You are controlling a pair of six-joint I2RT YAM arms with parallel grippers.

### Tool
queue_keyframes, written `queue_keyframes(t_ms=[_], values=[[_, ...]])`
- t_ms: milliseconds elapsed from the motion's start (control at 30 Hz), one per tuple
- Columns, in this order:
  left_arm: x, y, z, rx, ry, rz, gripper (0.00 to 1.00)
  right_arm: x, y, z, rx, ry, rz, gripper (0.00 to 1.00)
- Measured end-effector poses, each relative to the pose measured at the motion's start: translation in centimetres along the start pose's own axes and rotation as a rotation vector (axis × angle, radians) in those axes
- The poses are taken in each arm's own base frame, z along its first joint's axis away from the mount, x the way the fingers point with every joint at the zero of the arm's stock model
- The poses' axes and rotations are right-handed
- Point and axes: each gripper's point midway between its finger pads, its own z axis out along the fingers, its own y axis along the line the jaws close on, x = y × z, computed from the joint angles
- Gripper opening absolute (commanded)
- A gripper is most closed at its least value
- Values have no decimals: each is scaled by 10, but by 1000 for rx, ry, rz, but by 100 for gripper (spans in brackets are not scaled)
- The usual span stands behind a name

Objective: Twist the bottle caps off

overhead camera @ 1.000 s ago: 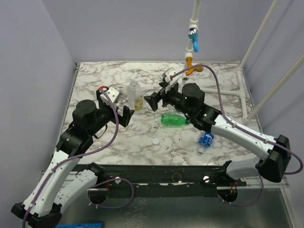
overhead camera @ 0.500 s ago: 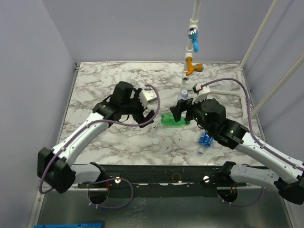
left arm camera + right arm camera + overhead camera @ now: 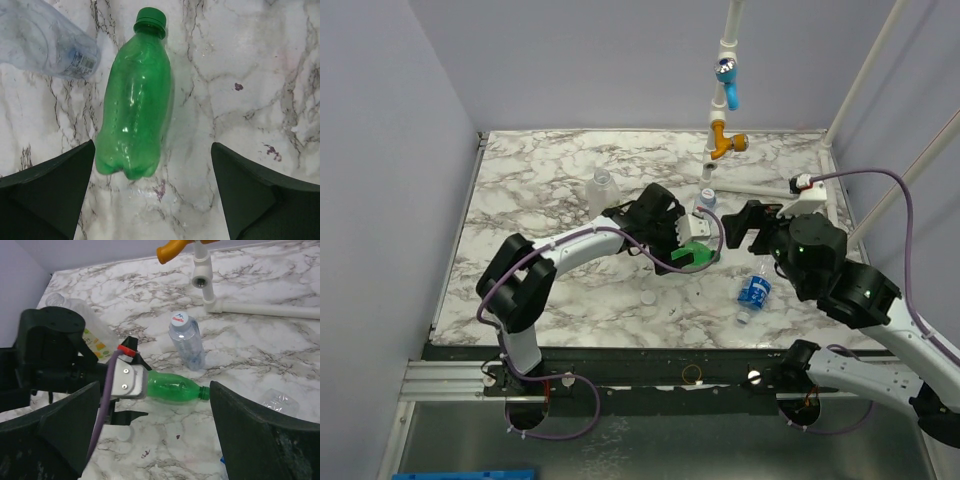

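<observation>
Between the wide-open fingers (image 3: pixel 50 195) of the left claw (image 3: pixel 152 150), lying flat: the green plastic bottle (image 3: pixel 135 110), its green screw cap (image 3: pixel 150 22) pointing away past the fingertips. Could roll or squirt sideways if pinched off-centre on that slick round body.

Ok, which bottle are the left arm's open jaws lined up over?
The green bottle, lying on its side with its green cap on. It is the only bottle that is not clear plastic.
</observation>
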Motion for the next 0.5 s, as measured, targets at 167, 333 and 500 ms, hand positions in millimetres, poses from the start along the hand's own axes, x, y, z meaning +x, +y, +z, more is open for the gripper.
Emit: queue_keyframes(t_ms=[167,333,500], values=[[8,11,37,0,25,54,99,-13,-6,-15,-2,-28,34,92],[14,20,53,-5,37,87,99,-19,-5,-18,-8,-37,43,91],[18,21,58,0,44,122,87,-17,-5,-16,-4,-29,36,91]])
